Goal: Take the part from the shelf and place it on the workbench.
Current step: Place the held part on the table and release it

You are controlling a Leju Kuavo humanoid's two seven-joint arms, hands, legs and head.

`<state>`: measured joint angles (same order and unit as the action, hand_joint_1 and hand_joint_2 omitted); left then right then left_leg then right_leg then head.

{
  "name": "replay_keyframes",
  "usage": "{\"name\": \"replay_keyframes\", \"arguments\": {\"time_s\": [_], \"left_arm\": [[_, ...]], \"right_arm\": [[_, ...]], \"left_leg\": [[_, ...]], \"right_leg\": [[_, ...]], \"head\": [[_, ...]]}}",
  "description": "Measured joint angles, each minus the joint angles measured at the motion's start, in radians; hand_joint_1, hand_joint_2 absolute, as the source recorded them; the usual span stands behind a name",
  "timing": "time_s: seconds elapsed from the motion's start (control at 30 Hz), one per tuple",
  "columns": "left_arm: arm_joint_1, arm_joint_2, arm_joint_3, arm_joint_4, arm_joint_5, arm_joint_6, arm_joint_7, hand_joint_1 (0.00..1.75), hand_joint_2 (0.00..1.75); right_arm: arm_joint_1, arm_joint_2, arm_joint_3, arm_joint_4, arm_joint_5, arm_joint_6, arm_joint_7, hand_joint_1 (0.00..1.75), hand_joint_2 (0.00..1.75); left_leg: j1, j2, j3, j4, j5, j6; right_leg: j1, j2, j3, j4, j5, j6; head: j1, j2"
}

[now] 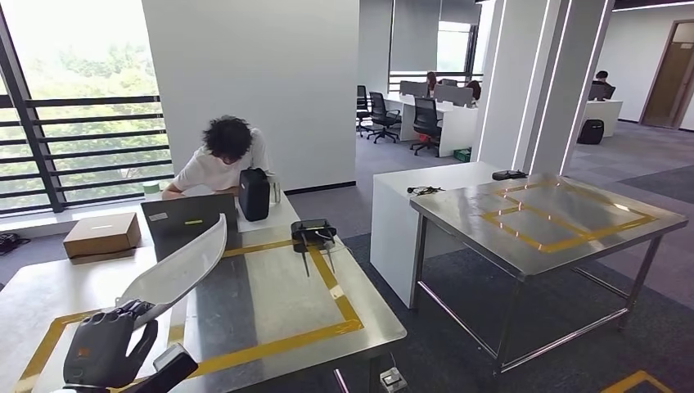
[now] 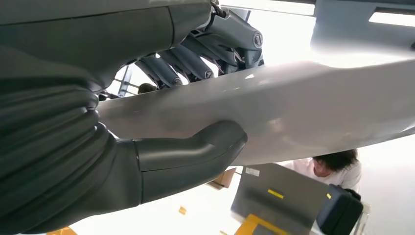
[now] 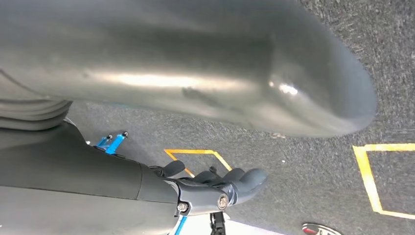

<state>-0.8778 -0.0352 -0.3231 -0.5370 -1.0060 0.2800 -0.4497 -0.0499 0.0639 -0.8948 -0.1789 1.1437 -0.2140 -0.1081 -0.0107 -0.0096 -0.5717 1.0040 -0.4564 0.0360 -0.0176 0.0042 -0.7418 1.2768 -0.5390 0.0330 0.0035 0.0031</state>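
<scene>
We see the part (image 1: 178, 266), a long curved silver panel, held in the left hand (image 1: 106, 344); in the left wrist view the thumb (image 2: 195, 152) lies on one face of it and the dark fingers (image 2: 181, 61) on the other. It slants up over the near workbench (image 1: 286, 303), above the yellow tape outline (image 1: 270, 340) on that bench. At the far edge of the bench sit a laptop (image 1: 188, 221), a cardboard box (image 1: 102, 235) and a black bag (image 1: 254, 194), with a person (image 1: 221, 160) bent over just behind. The right hand (image 3: 215, 188) hangs over grey carpet, holding nothing, its fingers loosely curled.
</scene>
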Motion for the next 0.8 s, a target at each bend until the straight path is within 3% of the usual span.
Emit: {"name": "replay_keyframes", "arguments": {"time_s": [0.07, 0.1, 0.17, 0.23, 0.3, 0.33, 0.43, 0.47, 0.5, 0.53, 0.6, 0.63, 0.7, 0.8], "left_arm": [[0.000, -0.001, 0.000, 0.001, -0.001, -0.002, 0.002, 1.75, 1.75], [-0.002, -0.002, 0.000, 0.002, -0.001, -0.003, 0.004, 1.75, 1.75], [-0.007, -0.002, 0.000, 0.003, -0.003, -0.003, 0.008, 1.75, 1.75], [-0.010, -0.002, 0.000, 0.004, -0.003, -0.002, 0.010, 1.75, 1.75], [-0.012, -0.001, 0.000, 0.005, -0.003, -0.001, 0.012, 1.75, 1.75], [-0.014, -0.001, 0.000, 0.006, -0.004, 0.000, 0.013, 1.75, 1.75], [-0.008, 0.000, 0.000, 0.012, -0.005, 0.007, 0.017, 1.75, 1.75], [-0.003, 0.001, 0.000, 0.015, -0.005, 0.009, 0.019, 1.75, 1.75], [0.000, 0.003, 0.000, 0.016, -0.005, 0.011, 0.021, 1.75, 1.75], [0.002, 0.006, 0.000, 0.017, -0.005, 0.014, 0.023, 1.75, 1.75], [0.000, 0.014, 0.000, 0.018, -0.004, 0.018, 0.029, 1.75, 1.75], [-0.003, 0.018, 0.001, 0.018, -0.004, 0.019, 0.032, 1.75, 1.75], [-0.007, 0.027, 0.002, 0.019, -0.003, 0.020, 0.037, 1.75, 1.75], [-0.013, 0.038, 0.010, 0.020, -0.002, 0.020, 0.043, 1.75, 1.75]], "right_arm": [[0.001, -0.002, -0.001, 0.000, 0.002, 0.000, 0.001, 0.00, 0.00], [0.000, -0.002, -0.001, 0.000, 0.005, 0.001, 0.001, 0.00, 0.00], [0.000, -0.002, -0.001, 0.000, 0.008, 0.002, 0.003, 0.00, 0.00], [0.000, -0.002, -0.002, 0.000, 0.008, 0.002, 0.003, 0.00, 0.00], [0.001, -0.001, -0.003, 0.000, 0.008, 0.002, 0.001, 0.00, 0.00], [0.001, -0.001, -0.004, 0.000, 0.008, 0.002, 0.001, 0.00, 0.00], [0.000, -0.001, -0.005, 0.000, 0.008, 0.001, 0.000, 0.00, 0.00], [0.001, -0.001, -0.005, 0.000, 0.008, 0.001, 0.000, 0.00, 0.00], [0.002, -0.001, -0.005, 0.000, 0.007, 0.001, 0.000, 0.00, 0.00], [0.002, -0.001, -0.005, 0.000, 0.007, 0.001, -0.001, 0.00, 0.00], [0.002, 0.001, -0.006, 0.000, 0.007, 0.001, -0.001, 0.00, 0.00], [0.002, 0.002, -0.006, 0.000, 0.007, 0.001, -0.001, 0.00, 0.00], [0.002, 0.005, -0.006, 0.000, 0.006, -0.001, -0.001, 0.00, 0.00], [0.002, 0.006, -0.006, 0.000, 0.006, -0.001, 0.000, 0.00, 0.00]], "left_leg": [[0.002, 0.000, 0.013, 0.007, -0.018, -0.008], [0.002, 0.001, 0.018, 0.011, -0.027, -0.013], [0.000, 0.001, 0.022, 0.014, -0.040, -0.026], [-0.003, 0.001, 0.026, 0.015, -0.045, -0.036], [-0.002, 0.002, 0.016, 0.051, -0.051, -0.046], [0.000, 0.003, -0.008, 0.095, -0.060, -0.051], [0.005, 0.004, -0.127, 0.275, -0.122, -0.062], [0.005, 0.004, -0.154, 0.299, -0.130, -0.063], [0.005, 0.004, -0.163, 0.288, -0.116, -0.061], [0.004, 0.004, -0.156, 0.245, -0.081, -0.056], [-0.002, 0.004, -0.114, 0.108, 0.014, -0.038], [-0.007, 0.005, -0.097, 0.053, 0.039, -0.030], [-0.014, 0.005, -0.080, 0.001, 0.050, -0.018], [-0.010, 0.005, -0.052, -0.013, 0.051, -0.001]], "right_leg": [[-0.001, -0.001, 0.036, -0.124, 0.088, 0.000], [0.001, -0.002, 0.057, -0.188, 0.113, -0.003], [0.004, -0.003, 0.080, -0.248, 0.124, -0.016], [0.004, -0.002, 0.091, -0.251, 0.118, -0.033], [0.001, 0.000, 0.107, -0.253, 0.113, -0.048], [0.000, 0.001, 0.116, -0.254, 0.109, -0.053], [0.000, 0.001, 0.136, -0.255, 0.089, -0.059], [0.000, 0.002, 0.144, -0.255, 0.082, -0.059], [0.000, 0.003, 0.153, -0.255, 0.075, -0.059], [0.002, 0.004, 0.163, -0.254, 0.067, -0.058], [0.004, 0.004, 0.182, -0.255, 0.051, -0.054], [0.004, 0.005, 0.188, -0.256, 0.045, -0.050], [0.005, 0.006, 0.196, -0.257, 0.039, -0.038], [0.005, 0.003, 0.195, -0.229, 0.035, -0.025]], "head": [[0.001, 0.000], [0.001, 0.000], [0.000, 0.000], [-0.002, 0.000], [-0.003, 0.000], [-0.004, 0.000], [-0.007, 0.000], [-0.008, 0.000], [-0.008, 0.000], [-0.008, 0.000], [-0.009, 0.000], [-0.009, 0.000], [-0.008, 0.000], [-0.007, 0.000]]}}
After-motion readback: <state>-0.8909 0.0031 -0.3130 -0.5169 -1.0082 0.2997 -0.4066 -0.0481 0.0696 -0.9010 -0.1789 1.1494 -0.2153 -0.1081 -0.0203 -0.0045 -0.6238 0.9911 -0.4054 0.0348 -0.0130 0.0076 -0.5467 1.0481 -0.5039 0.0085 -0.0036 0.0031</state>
